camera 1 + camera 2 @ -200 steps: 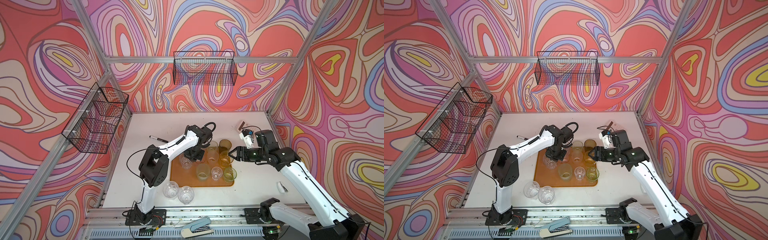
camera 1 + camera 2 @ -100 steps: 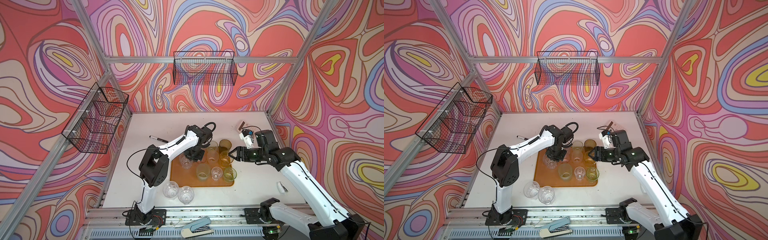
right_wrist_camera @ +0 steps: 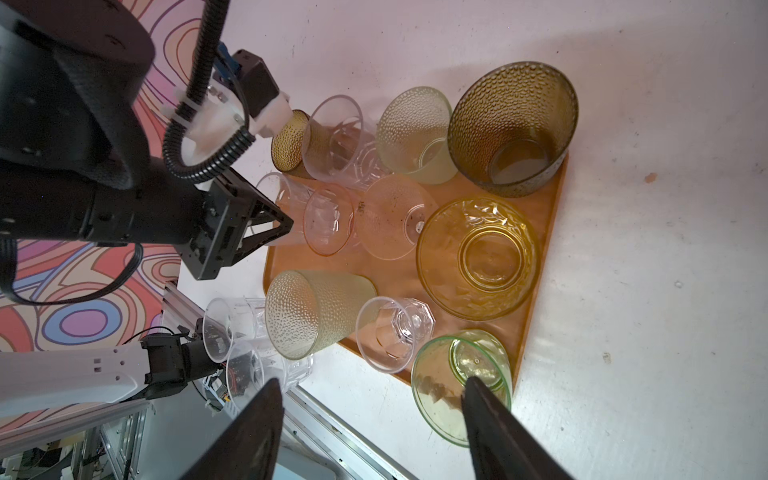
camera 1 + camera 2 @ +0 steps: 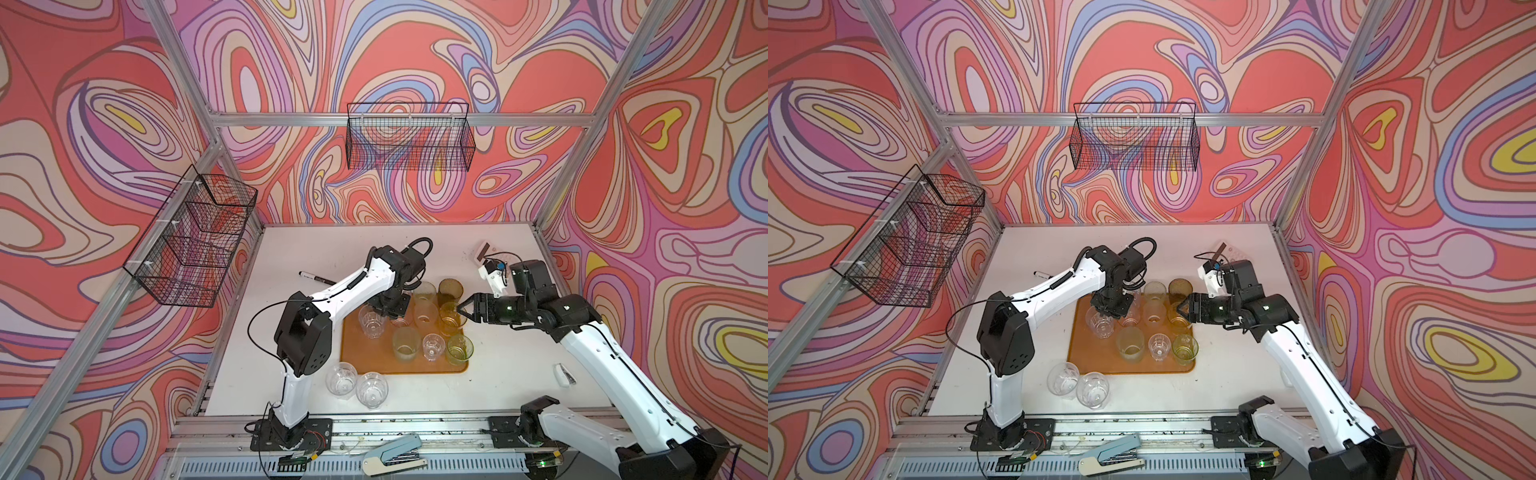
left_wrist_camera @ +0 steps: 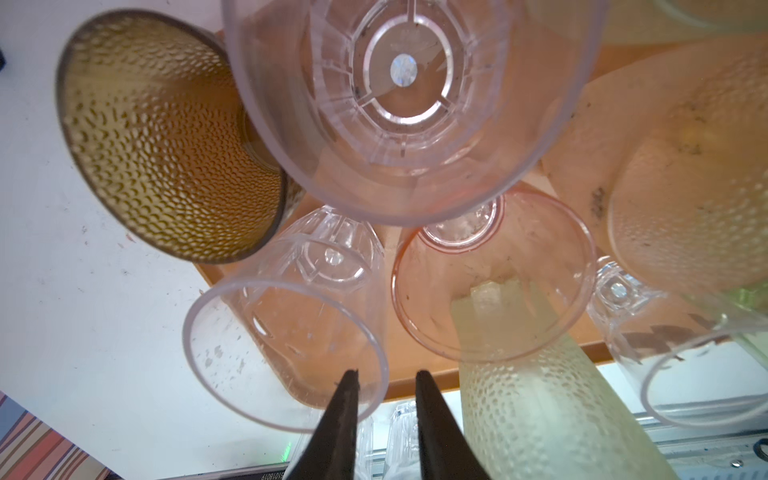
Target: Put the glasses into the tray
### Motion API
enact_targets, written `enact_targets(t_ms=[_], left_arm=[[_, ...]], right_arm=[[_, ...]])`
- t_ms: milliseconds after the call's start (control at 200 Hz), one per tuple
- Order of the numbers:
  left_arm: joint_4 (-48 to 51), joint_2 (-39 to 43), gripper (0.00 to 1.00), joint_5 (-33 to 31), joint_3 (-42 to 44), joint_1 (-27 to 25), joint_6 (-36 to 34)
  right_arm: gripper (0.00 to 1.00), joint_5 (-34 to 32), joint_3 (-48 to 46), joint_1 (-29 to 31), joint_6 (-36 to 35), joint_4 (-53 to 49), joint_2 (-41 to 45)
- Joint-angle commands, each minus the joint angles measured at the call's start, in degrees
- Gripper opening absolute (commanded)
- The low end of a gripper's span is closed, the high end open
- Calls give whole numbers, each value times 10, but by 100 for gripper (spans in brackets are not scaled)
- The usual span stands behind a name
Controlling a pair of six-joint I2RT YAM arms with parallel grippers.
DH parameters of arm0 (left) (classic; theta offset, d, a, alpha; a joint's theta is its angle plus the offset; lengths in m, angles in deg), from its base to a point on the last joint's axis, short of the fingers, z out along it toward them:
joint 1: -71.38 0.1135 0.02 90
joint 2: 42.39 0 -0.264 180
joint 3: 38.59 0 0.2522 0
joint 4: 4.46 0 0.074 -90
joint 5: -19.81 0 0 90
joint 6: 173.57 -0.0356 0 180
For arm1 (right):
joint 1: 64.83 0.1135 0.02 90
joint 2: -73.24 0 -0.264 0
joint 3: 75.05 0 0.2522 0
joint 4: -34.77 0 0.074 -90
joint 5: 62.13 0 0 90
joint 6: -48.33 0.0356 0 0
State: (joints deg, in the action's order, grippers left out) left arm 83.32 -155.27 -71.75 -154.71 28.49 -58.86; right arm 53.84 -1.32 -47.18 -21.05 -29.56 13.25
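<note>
On the white tabletop [image 4: 498, 370] lies the orange-brown tray [image 4: 365, 359], and most of the glasses stand upright on it, close together. A pair of clear glasses [image 4: 341, 378] stands side by side on the tabletop, just off the tray's near edge.

Over the tray's far left part, the left gripper [image 5: 384, 374] points down at a clear faceted glass [image 5: 286, 353]. Its fingers are slightly apart and sit astride the glass's rim without pinching it. A pink glass [image 5: 490, 282] stands just beside it.

At the tray's right side, the right gripper [image 3: 374, 392] hovers with its jaws spread wide and grasps nothing. In both top views its tips are just beside the amber-yellow glass [image 4: 449, 318]. The bright green glass [image 3: 457, 386] stands in the tray's near right corner.
</note>
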Motion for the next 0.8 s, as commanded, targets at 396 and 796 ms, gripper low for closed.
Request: enact_targets(t_ms=[396, 796], left_arm=[[58, 104, 28, -13, 3, -4, 20], [88, 213, 29, -27, 91, -2, 70]], right_arm=[[71, 2, -7, -1, 1, 16, 12], [71, 3, -11, -1, 3, 21, 18]])
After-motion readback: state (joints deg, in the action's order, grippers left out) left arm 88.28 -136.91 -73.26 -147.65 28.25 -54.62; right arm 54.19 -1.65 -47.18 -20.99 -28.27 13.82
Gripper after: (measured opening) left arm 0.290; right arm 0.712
